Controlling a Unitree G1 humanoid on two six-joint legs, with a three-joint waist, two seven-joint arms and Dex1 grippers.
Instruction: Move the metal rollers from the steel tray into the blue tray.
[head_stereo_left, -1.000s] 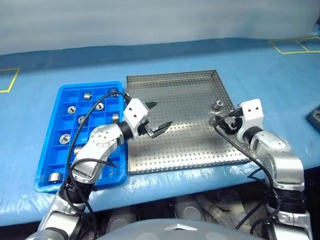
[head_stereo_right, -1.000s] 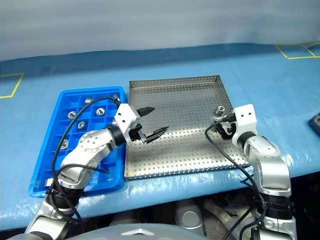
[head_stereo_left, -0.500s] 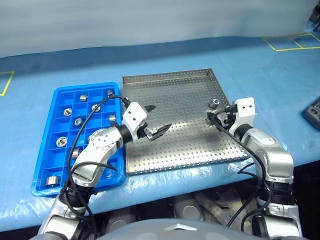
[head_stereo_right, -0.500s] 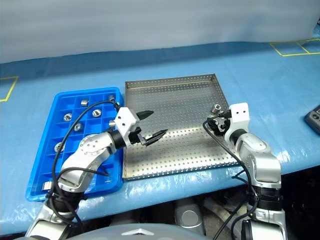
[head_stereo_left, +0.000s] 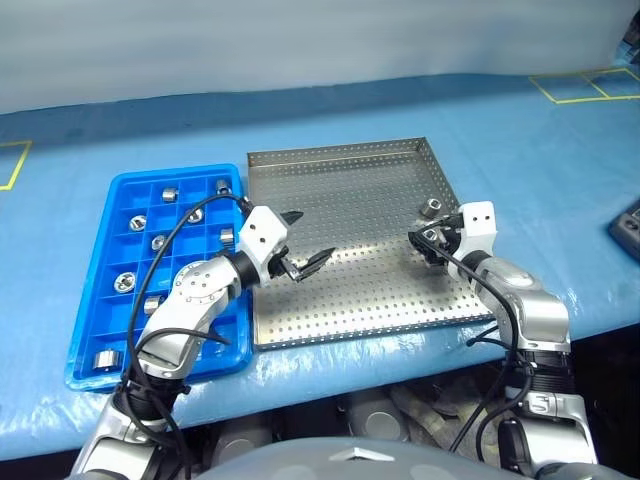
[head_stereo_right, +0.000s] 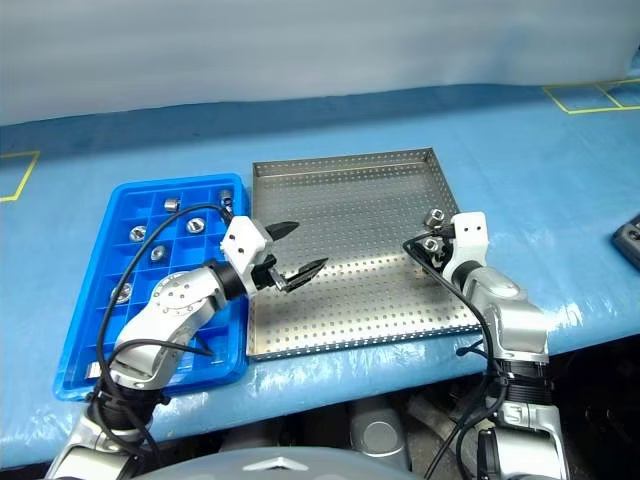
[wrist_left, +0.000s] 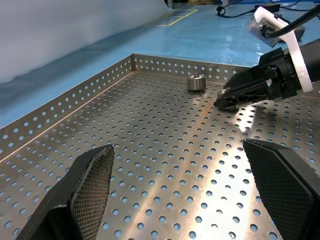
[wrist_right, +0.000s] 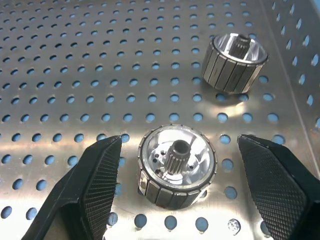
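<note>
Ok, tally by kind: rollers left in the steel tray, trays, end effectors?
Rollers in steel tray: 2
Trays (steel tray, blue tray): 2
End effectors (left end effector, right end effector): 2
Total: 6

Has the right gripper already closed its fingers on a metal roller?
No, the right gripper stands open, its fingers apart on either side of a metal roller lying on the steel tray.
</note>
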